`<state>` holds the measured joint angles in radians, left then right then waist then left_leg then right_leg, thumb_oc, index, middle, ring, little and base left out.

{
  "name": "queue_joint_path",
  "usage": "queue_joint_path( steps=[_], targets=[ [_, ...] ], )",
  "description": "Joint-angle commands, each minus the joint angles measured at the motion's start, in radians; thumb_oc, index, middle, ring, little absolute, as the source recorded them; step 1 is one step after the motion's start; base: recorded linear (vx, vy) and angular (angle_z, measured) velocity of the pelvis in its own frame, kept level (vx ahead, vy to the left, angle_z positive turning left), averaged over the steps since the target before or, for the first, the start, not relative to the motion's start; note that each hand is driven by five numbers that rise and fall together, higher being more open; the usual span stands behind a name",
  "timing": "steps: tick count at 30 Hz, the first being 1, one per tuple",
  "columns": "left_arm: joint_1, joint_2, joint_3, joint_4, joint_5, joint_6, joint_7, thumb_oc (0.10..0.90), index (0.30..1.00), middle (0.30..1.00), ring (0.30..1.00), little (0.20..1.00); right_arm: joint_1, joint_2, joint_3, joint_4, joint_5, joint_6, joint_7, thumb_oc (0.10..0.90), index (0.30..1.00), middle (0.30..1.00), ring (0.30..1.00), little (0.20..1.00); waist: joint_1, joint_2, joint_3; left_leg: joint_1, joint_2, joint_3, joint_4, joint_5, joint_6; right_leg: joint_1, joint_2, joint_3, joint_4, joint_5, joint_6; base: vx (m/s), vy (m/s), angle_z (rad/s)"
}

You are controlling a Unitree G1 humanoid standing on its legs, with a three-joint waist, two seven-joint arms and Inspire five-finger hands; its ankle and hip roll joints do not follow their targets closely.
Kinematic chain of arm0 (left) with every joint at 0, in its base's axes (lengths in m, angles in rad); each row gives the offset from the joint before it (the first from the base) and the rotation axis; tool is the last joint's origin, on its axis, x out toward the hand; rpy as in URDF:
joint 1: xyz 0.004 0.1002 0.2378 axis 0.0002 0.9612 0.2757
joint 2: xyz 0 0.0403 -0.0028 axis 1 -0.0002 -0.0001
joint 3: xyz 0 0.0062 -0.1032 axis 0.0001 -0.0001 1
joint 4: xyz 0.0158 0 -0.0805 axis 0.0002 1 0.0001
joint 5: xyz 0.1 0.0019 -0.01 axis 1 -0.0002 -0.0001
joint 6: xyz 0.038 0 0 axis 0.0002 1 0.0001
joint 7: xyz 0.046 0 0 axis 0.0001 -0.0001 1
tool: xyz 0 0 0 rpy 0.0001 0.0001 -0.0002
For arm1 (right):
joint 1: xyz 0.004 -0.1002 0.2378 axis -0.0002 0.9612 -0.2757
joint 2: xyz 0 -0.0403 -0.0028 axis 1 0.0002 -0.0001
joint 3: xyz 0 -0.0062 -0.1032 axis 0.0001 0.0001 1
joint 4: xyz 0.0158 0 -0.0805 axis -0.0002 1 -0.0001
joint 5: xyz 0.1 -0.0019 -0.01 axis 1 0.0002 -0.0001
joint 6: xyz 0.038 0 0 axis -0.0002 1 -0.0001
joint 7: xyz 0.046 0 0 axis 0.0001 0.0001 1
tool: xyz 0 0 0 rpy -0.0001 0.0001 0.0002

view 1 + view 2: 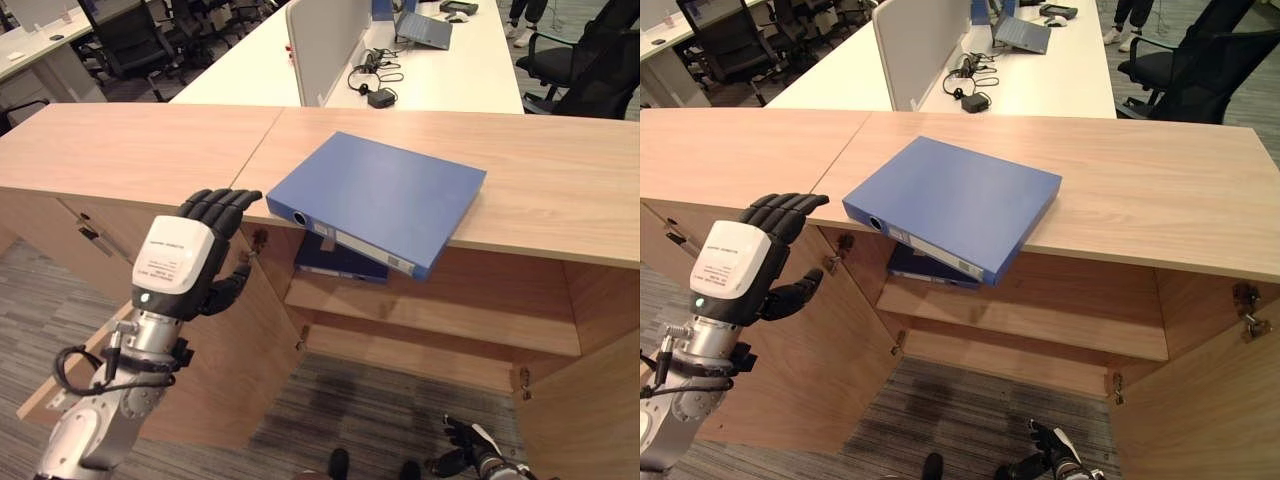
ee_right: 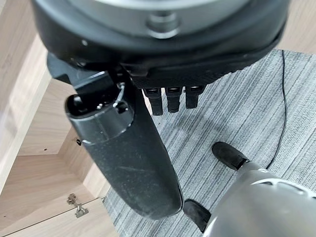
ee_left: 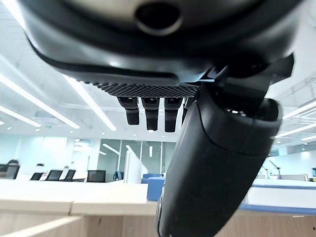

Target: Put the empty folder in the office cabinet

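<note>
Wooden tabletop [image 1: 560, 190] forms the top of the cabinet, seam left of centre. Blue folder [image 1: 385, 195] lies flat on it, one corner overhanging the front edge. Below, doors open; an inner shelf [image 1: 440, 320] carries a second dark-blue item [image 1: 335, 262], possibly another folder, partly hidden. Grey carpet floor [image 1: 380, 410] beneath.

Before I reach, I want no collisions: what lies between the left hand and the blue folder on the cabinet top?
Nothing: in the left eye view only bare cabinet top edge separates the left hand from the blue folder.
</note>
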<state>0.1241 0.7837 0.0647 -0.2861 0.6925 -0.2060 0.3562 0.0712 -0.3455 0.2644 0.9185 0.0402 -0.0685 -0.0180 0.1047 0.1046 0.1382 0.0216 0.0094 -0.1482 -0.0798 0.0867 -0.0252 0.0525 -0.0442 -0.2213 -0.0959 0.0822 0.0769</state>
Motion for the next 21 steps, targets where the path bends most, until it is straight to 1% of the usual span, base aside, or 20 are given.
queue_joint_path(
  steps=[1, 6, 8, 10, 13, 16, 18, 21],
  targets=[
    [-0.111, 0.099, 0.009, -0.073, -0.007, -0.014, 0.036, 0.8, 0.9, 0.9, 0.9, 0.9, -0.076, -0.036, 0.036, -0.032, -0.011, -0.042, -0.009, 0.8, 0.9, 0.9, 0.9, 0.9, -0.018, -0.022, -0.006, 0.051, 0.022, -0.019, -0.007, -0.134, -0.039, 0.047, -0.033, -0.035, 0.009, -0.147, 0.039, 0.01, -0.015, -0.06],
    [-0.168, 0.104, -0.044, -0.064, -0.013, -0.013, 0.029, 0.8, 0.9, 0.9, 0.9, 0.9, -0.069, -0.028, 0.023, 0.0, 0.002, -0.033, -0.019, 0.8, 0.9, 0.9, 0.9, 0.9, -0.04, -0.007, -0.011, 0.057, 0.024, -0.013, -0.007, -0.134, -0.041, 0.051, -0.03, -0.028, 0.009, -0.153, 0.037, 0.01, -0.003, -0.04],
    [-0.182, 0.105, -0.055, -0.056, -0.012, -0.01, 0.031, 0.8, 0.9, 0.9, 0.9, 0.9, -0.068, -0.024, 0.015, 0.008, 0.013, -0.033, -0.022, 0.8, 0.9, 0.9, 0.9, 0.9, -0.043, -0.005, -0.011, 0.058, 0.025, -0.011, -0.007, -0.134, -0.041, 0.052, -0.03, -0.028, 0.009, -0.153, 0.036, 0.01, 0.0, -0.02],
    [-0.213, 0.09, -0.089, -0.035, -0.02, -0.005, 0.03, 0.8, 0.9, 0.9, 0.9, 0.9, -0.075, -0.002, -0.016, 0.037, 0.066, -0.028, -0.035, 0.8, 0.9, 0.9, 0.9, 0.9, -0.058, -0.002, -0.014, 0.058, 0.028, -0.004, -0.007, -0.134, -0.042, 0.051, -0.026, -0.022, 0.009, -0.152, 0.036, 0.01, -0.008, -0.03],
    [-0.262, 0.082, -0.153, 0.002, -0.012, -0.004, 0.017, 0.8, 0.9, 0.9, 0.9, 0.9, -0.075, 0.007, -0.025, 0.042, 0.101, -0.033, -0.036, 0.8, 0.9, 0.9, 0.9, 0.9, -0.069, -0.013, -0.021, 0.065, 0.035, 0.007, -0.007, -0.139, -0.043, 0.052, -0.021, -0.014, 0.009, -0.154, 0.034, 0.02, -0.02, -0.2],
    [-0.3, 0.082, -0.186, 0.02, 0.0, 0.0, 0.011, 0.8, 0.9, 0.9, 0.9, 0.9, -0.078, 0.009, -0.032, 0.03, 0.125, -0.037, -0.039, 0.8, 0.9, 0.9, 0.9, 0.9, -0.08, -0.019, -0.022, 0.069, 0.041, 0.011, -0.007, -0.141, -0.044, 0.053, -0.018, -0.006, 0.009, -0.154, 0.033, 0.03, -0.008, -0.08],
    [-0.335, 0.073, -0.229, 0.054, 0.01, 0.009, 0.008, 0.8, 0.9, 0.9, 0.9, 0.9, -0.082, 0.005, -0.041, -0.017, 0.166, -0.049, -0.044, 0.8, 0.9, 0.9, 0.9, 0.9, -0.089, -0.026, -0.026, 0.078, 0.048, 0.02, -0.007, -0.146, -0.045, 0.055, -0.014, 0.004, 0.009, -0.154, 0.033, 0.04, 0.007, -0.05],
    [-0.349, 0.072, -0.242, 0.066, 0.016, 0.012, 0.008, 0.8, 0.9, 0.9, 0.9, 0.9, -0.084, 0.003, -0.043, -0.036, 0.178, -0.052, -0.043, 0.8, 0.9, 0.9, 0.9, 0.9, -0.09, -0.028, -0.027, 0.08, 0.049, 0.024, -0.007, -0.148, -0.045, 0.056, -0.013, 0.007, 0.009, -0.154, 0.033, 0.01, 0.002, -0.05]
  ],
)
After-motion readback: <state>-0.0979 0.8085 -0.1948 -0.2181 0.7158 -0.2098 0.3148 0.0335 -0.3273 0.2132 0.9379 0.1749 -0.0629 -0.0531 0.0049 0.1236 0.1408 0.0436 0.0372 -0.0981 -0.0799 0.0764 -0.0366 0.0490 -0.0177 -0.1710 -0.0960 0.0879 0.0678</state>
